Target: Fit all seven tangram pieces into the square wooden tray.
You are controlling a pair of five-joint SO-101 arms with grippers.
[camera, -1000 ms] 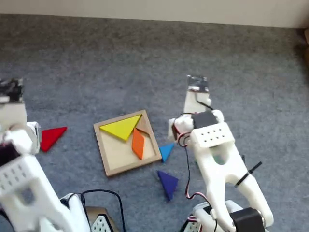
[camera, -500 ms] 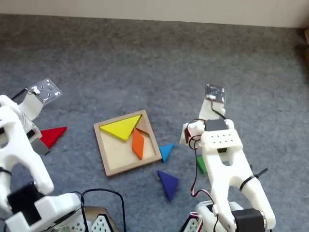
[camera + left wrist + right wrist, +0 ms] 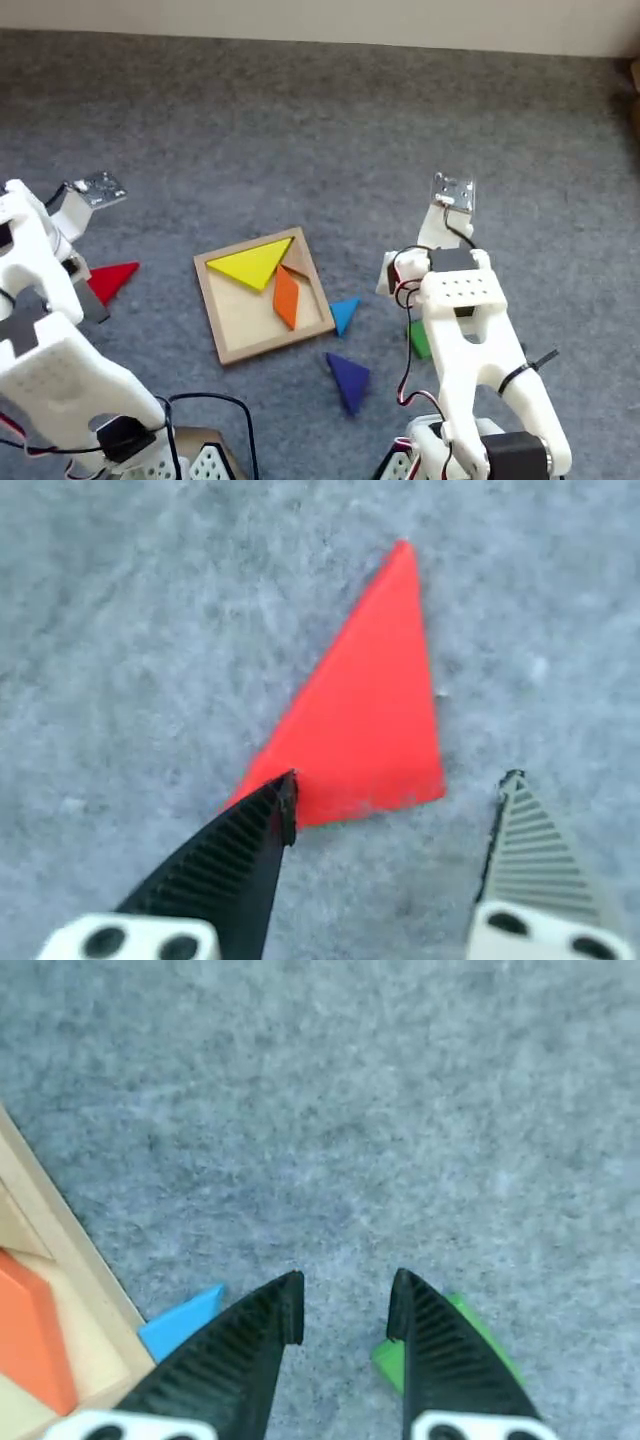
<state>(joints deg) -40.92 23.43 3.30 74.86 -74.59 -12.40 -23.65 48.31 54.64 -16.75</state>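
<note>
The square wooden tray (image 3: 276, 345) lies turned at an angle near the middle of the grey-covered table (image 3: 330, 130), a little toward the near edge. Two pieces sit inside it: a yellow triangle (image 3: 250, 265) fills the far corner area, and an orange piece (image 3: 286, 297) lies just beside it along the tray's right side. The rest of the tray floor is bare wood.

Outside the tray, a light blue triangle (image 3: 344, 314) lies just beside its right rim. A dark blue triangle (image 3: 349, 380) lies nearer the near edge of the table, off the tray's near right corner. A green piece (image 3: 419, 341) rests to the right of the light blue triangle, partly hidden under the right arm. A red triangle (image 3: 110, 281) lies well apart from the tray, toward the left edge of the table.

The left hand (image 3: 400, 780) hangs over the red triangle, spread wide, with its black finger at one corner of the triangle's broad end and its pale finger off the other corner. It grips nothing.

The right hand (image 3: 346, 1280) hangs over bare table between the light blue triangle and the green piece, its fingers only a little apart and with nothing between them. The green piece shows just beside one finger
</note>
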